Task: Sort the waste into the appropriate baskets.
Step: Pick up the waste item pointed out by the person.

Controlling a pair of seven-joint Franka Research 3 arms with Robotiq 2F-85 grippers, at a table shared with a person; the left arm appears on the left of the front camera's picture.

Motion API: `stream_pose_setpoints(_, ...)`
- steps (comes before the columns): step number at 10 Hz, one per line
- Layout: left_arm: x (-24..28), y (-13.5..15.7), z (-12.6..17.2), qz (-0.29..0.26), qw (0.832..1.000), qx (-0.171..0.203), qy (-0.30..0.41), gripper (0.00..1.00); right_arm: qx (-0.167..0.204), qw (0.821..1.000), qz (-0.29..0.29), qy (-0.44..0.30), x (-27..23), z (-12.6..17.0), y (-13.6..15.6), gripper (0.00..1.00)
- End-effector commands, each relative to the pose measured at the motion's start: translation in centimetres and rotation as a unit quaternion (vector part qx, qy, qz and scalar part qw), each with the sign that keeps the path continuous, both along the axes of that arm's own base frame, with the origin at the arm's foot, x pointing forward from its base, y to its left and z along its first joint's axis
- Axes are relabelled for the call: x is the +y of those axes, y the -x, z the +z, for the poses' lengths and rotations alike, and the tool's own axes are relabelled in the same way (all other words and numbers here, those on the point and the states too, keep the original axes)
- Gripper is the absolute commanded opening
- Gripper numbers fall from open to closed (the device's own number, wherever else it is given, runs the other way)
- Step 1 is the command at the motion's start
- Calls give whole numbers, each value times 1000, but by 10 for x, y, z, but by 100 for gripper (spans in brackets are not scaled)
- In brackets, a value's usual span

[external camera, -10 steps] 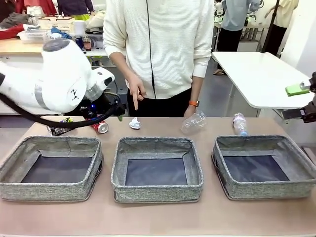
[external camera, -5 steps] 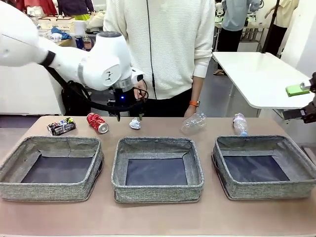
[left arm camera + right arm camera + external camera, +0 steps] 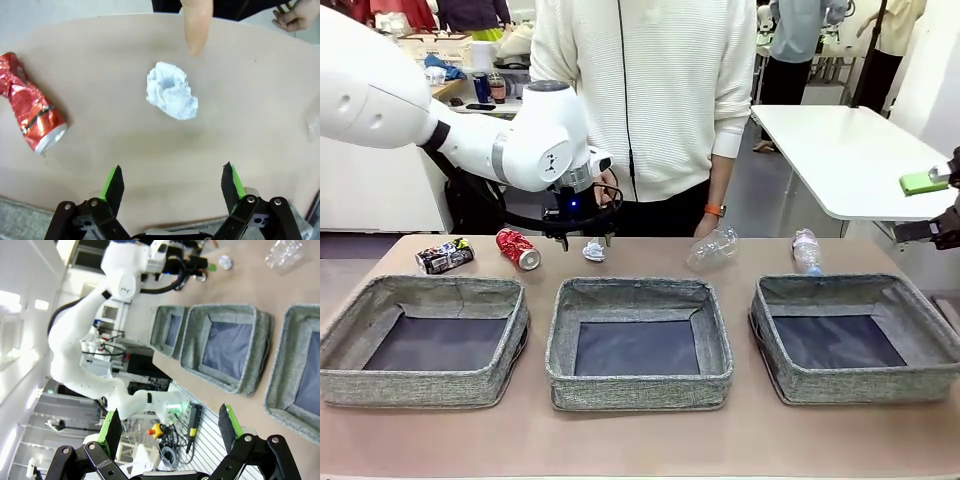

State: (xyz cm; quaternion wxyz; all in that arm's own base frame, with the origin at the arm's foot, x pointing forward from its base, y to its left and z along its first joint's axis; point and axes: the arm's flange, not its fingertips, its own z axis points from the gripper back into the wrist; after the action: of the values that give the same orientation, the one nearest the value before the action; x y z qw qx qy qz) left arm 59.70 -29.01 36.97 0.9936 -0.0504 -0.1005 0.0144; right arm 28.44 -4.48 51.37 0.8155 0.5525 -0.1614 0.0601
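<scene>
A: We start with the surface [image 3: 640,440]. 3 baskets [image 3: 638,385] stand in a row toward its near edge, all alike, so we could easily drop waste into the wrong basket.

B: Then our 2 hands. The right hand [image 3: 170,430] is released, off beyond the right edge, holding nothing. The left hand [image 3: 172,180] hangs above the middle of the far edge, also released, jaws wide.

A: Along that far edge lie the crushed bottle [image 3: 711,248] and the small bottle [image 3: 806,251] toward the right, and the dark can [image 3: 444,256] and red can [image 3: 518,249] toward the left corner.

B: The paper ball [image 3: 171,97] lies between them, ahead of our left jaws, not between them. If we drop straight down, we would likely pinch bare surface or knock it off the far edge.

A: Smallest worry: the person's finger [image 3: 196,25] points just beside the ball. We could clip it.
</scene>
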Motion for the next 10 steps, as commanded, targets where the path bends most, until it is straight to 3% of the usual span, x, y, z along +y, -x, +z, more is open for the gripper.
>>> stream_pose_setpoints(1, -3, -26, -18, 6, 999, -43, 2, 100, -16, 1000, 5, -9, 0, 2, -3, 100)
stream_pose_setpoints(5, -4, -34, -38, 12, 996, -87, -3, 100, -16, 1000, 5, -9, 0, 2, -3, 100)
stream_pose_setpoints(10, -2, -43, -48, 12, 997, -75, 4, 100, -16, 1000, 5, -9, 0, 2, -3, 100)
